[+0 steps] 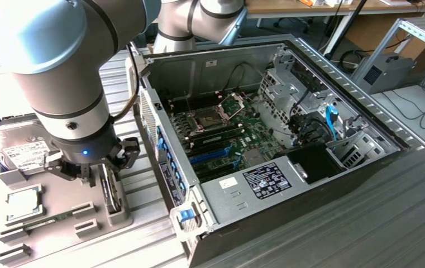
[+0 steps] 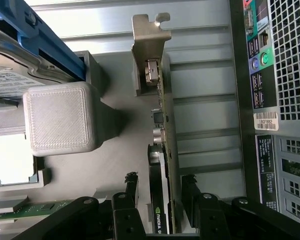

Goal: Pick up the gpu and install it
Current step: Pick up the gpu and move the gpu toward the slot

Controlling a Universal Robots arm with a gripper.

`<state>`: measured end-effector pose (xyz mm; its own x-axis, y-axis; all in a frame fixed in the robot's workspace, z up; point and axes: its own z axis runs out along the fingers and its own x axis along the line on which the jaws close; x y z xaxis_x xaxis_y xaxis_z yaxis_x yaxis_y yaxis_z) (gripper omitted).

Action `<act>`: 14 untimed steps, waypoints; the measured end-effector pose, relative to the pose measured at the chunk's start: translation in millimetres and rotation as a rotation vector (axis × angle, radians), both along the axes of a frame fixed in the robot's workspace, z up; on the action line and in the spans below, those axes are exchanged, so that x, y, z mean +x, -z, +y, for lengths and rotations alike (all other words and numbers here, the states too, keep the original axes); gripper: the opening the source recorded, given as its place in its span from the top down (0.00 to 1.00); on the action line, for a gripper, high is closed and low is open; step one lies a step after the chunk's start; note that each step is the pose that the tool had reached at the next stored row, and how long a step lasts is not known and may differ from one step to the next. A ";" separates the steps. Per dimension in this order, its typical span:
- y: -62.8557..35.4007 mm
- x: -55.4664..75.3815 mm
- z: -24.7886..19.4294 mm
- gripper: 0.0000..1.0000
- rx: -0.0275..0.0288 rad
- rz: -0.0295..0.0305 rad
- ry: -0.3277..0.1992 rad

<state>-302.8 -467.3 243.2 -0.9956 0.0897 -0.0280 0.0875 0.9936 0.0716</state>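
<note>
Ribbed grey metal bench (image 1: 324, 234), bearing a grey moulded parts holder (image 1: 117, 216) beneath my claw.

1. Black two-fingered claw (image 1: 96, 167), low over the holder. Fingers (image 2: 131, 187) spread, one on each side of the card. A sliver of holder shows on the cooler side; nothing pinched.
2. Thin green gpu card (image 2: 162, 135) with pale metal end bracket and dark cooler, standing on edge in the holder, directly between my fingers.
3. Silver hard drive with white label (image 1: 22, 148), lying beyond the card's cooler side.
4. Slim green RAM stick (image 1: 52, 219), same side, near me.
5. Open grey metal computer case (image 1: 220, 195), close by on the card's bare-board side, motherboard exposed.
</note>
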 end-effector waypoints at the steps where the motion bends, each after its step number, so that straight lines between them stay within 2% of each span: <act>1: 0.0 -0.4 0.0 0.52 -0.0001 0.0000 0.000; 14: 0.0 -0.6 0.0 0.52 0.0000 -0.0001 0.000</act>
